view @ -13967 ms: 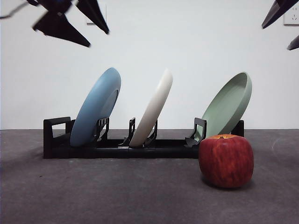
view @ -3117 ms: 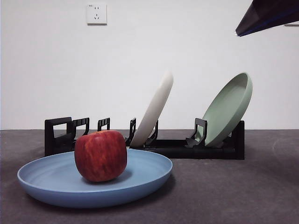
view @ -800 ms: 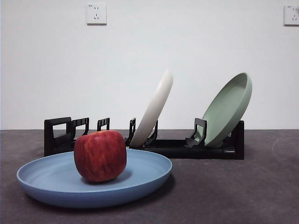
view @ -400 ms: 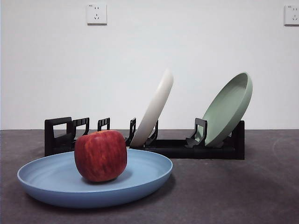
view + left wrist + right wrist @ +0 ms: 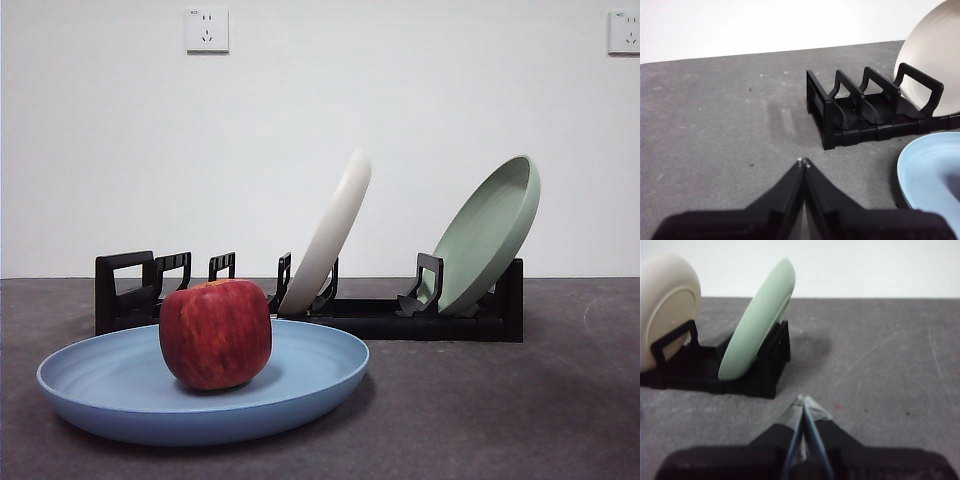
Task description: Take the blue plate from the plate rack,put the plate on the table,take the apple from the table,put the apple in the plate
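Even, soft light; the apple [image 5: 216, 334] shades the blue plate [image 5: 120, 385]. The right wrist view is blurred, the front view sharp.

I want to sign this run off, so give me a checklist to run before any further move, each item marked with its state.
1. Blue plate out of the rack and flat on the table: ok.
2. Apple in the plate, upright, away from the rim: ok.
3. Cream plate and green plate seated in their slots: ok.
4. Left gripper empty, jaws shut, over bare table beside the rack's end: ok.
5. Right gripper empty, jaws shut, clear of the green plate: ok.
6. Both arms out of the front view: ok.
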